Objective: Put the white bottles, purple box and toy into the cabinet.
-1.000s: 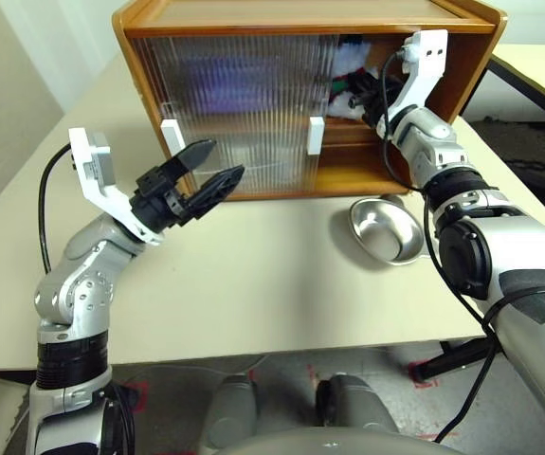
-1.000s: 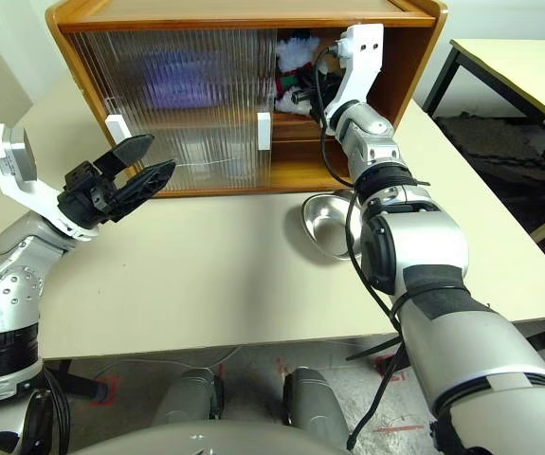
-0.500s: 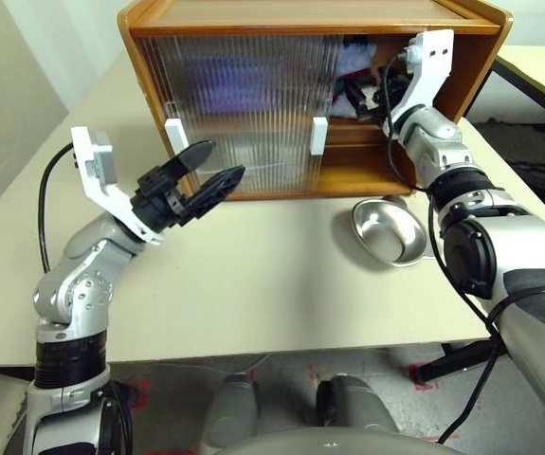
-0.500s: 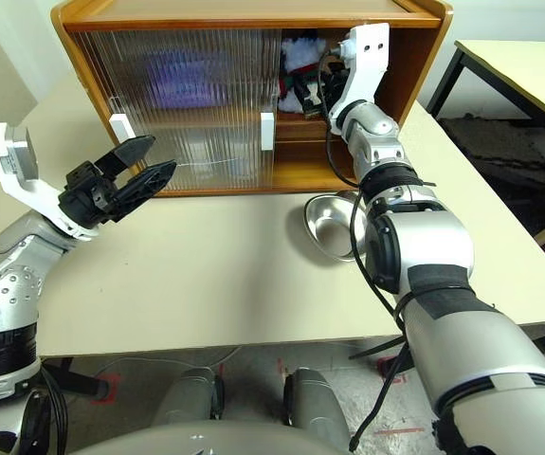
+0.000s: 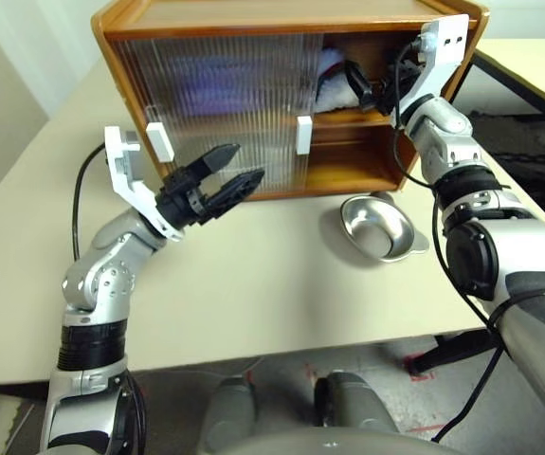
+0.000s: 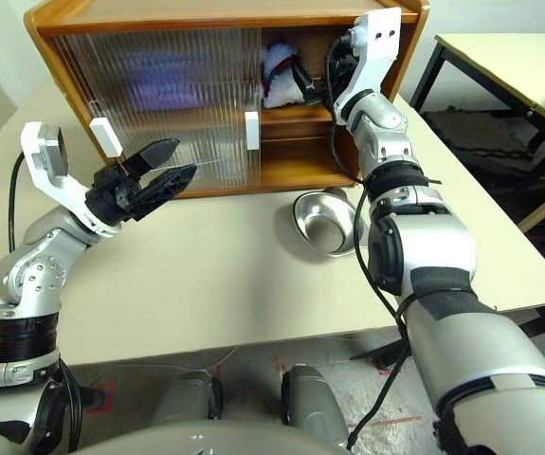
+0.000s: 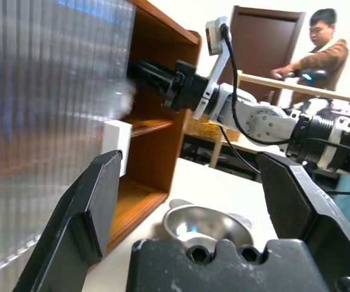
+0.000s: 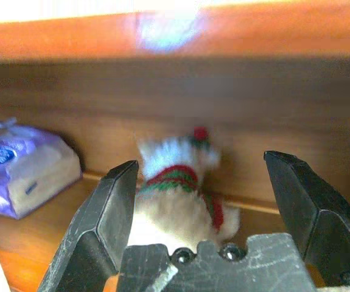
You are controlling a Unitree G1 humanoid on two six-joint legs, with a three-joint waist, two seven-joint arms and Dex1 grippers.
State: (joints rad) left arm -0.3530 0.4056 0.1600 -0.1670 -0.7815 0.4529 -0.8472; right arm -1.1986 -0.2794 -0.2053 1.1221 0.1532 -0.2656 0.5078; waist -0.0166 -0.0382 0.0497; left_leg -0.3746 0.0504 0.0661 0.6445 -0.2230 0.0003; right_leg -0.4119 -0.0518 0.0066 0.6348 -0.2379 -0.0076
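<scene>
Toy (image 8: pixel 178 194): small plush snowman, striped scarf and hat. We judge it light, soft and squashy, not fragile; the fur gives friction, so a squeeze across the body under the scarf should hold. It lies on the upper shelf (image 5: pixel 362 118) of the cabinet (image 5: pixel 253 19), in the open right-hand bay, near the back wall.

Right gripper (image 8: pixel 205 201): jaws spread wide and empty, pointed into that bay; we see the toy between and just beyond the fingertips, apart from both.

Purple box (image 8: pixel 22 173): soft pack on the same shelf, beside the toy.

Left gripper (image 5: pixel 223 180): open, empty, above the surface (image 5: pixel 281 284) before the sliding doors.
</scene>
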